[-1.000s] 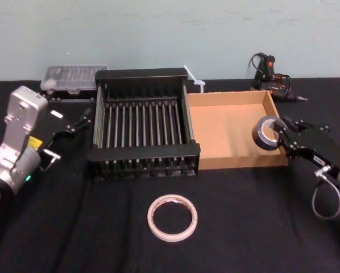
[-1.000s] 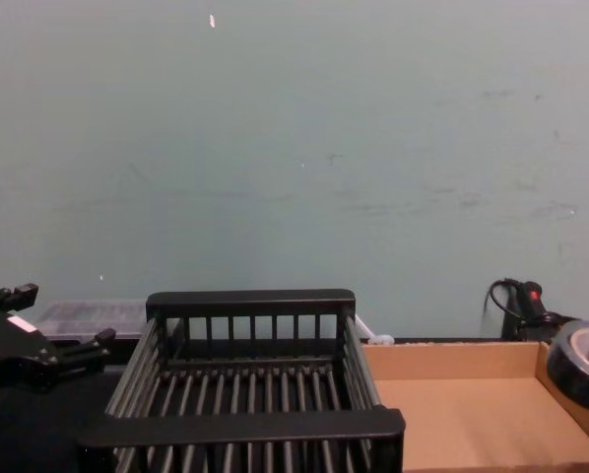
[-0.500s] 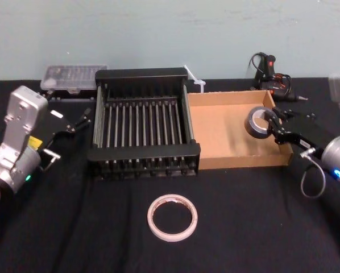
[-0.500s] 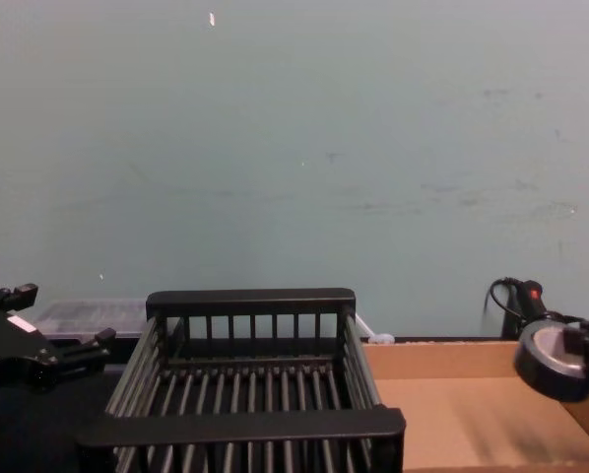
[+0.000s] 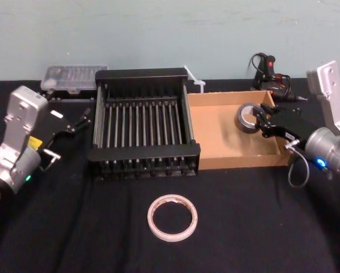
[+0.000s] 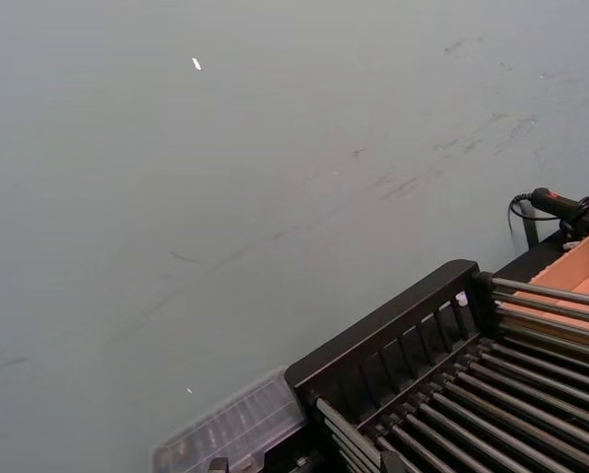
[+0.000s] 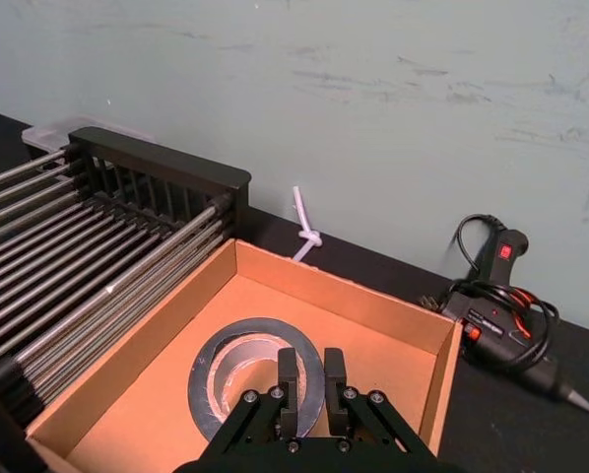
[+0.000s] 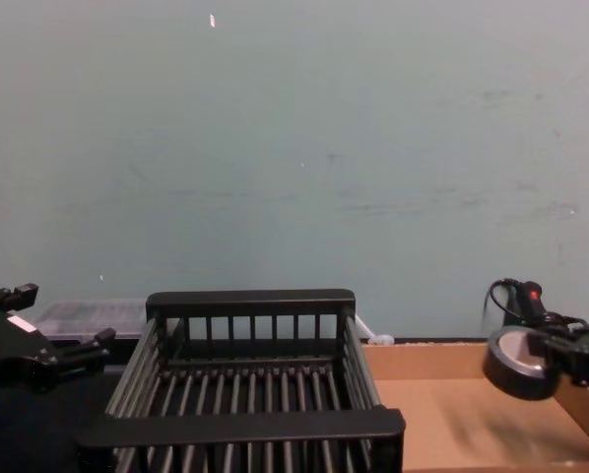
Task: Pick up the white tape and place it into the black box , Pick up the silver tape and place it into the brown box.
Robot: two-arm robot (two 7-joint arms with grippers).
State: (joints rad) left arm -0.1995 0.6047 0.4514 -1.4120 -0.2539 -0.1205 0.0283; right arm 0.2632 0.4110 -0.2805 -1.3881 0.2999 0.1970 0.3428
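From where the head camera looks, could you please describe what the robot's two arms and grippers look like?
Both arms have silver-grey metal wrist housings: boxy upper blocks above rounded cylindrical joints. Each ends in a black gripper with thin black fingers, the left gripper and the right gripper. The left arm bears a yellow label and a small green light; the right arm shows a blue light and a looping grey cable.

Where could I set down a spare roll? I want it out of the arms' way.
The black cloth either side of the white tape, in front of the black box and the brown box, lies bare. It is crowded at the brown box's far right corner, where the right gripper holds the silver tape, and beside the left gripper.
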